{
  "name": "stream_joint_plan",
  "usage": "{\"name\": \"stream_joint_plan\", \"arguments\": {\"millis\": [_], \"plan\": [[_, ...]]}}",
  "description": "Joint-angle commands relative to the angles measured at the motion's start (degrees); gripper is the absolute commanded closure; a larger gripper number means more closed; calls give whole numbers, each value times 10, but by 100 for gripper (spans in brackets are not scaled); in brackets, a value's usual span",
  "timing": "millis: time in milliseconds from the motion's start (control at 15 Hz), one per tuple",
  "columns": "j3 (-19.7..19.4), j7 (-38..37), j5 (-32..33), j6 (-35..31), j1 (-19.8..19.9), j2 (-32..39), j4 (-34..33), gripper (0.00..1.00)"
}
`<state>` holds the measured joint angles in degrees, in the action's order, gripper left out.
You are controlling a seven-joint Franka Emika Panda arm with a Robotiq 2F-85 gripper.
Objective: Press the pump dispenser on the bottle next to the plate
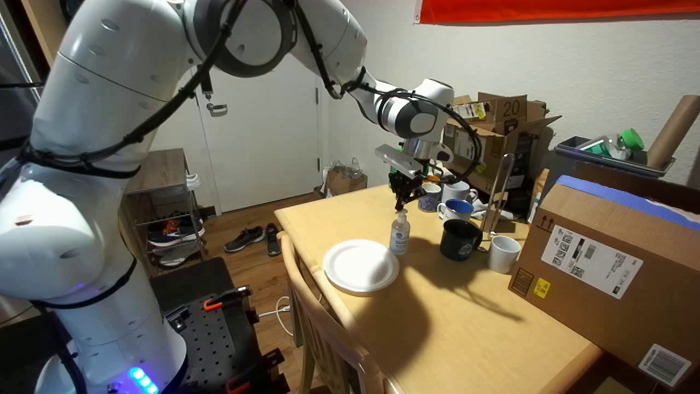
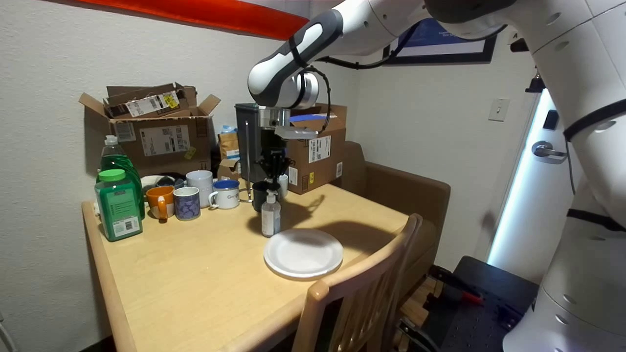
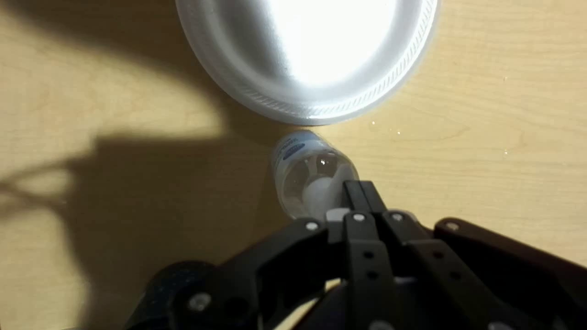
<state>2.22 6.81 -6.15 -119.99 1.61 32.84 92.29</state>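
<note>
The small translucent bottle (image 1: pixel 400 241) stands upright on the table, also in an exterior view (image 2: pixel 270 220) and the wrist view (image 3: pixel 298 158). Its pale pump dispenser (image 1: pixel 402 215) (image 2: pixel 271 196) is on top; in the wrist view my fingers mostly hide it. The round white plate (image 1: pixel 361 265) (image 2: pixel 303 253) (image 3: pixel 312 107) lies right beside the bottle. My gripper (image 1: pixel 400 206) (image 2: pixel 275 182) (image 3: pixel 365 184) points down, its fingertips together with nothing between them, directly at the top of the pump head. I cannot tell whether they touch it.
A dark mug (image 1: pixel 459 239) stands near the bottle. Other mugs (image 2: pixel 187 203) and green bottles (image 2: pixel 119 205) stand along the wall side. A large cardboard box (image 1: pixel 607 273) sits at the table's end. A wooden chair (image 2: pixel 362 288) stands against the edge by the plate.
</note>
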Motion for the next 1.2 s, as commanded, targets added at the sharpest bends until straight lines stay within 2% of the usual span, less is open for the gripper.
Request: {"name": "stream_joint_plan", "arguments": {"millis": [0, 467, 1133], "plan": [[12, 27, -17, 6, 13, 17, -22, 100], [21, 62, -43, 16, 22, 50, -44, 100], [23, 66, -43, 46, 23, 128, -96, 100]]}}
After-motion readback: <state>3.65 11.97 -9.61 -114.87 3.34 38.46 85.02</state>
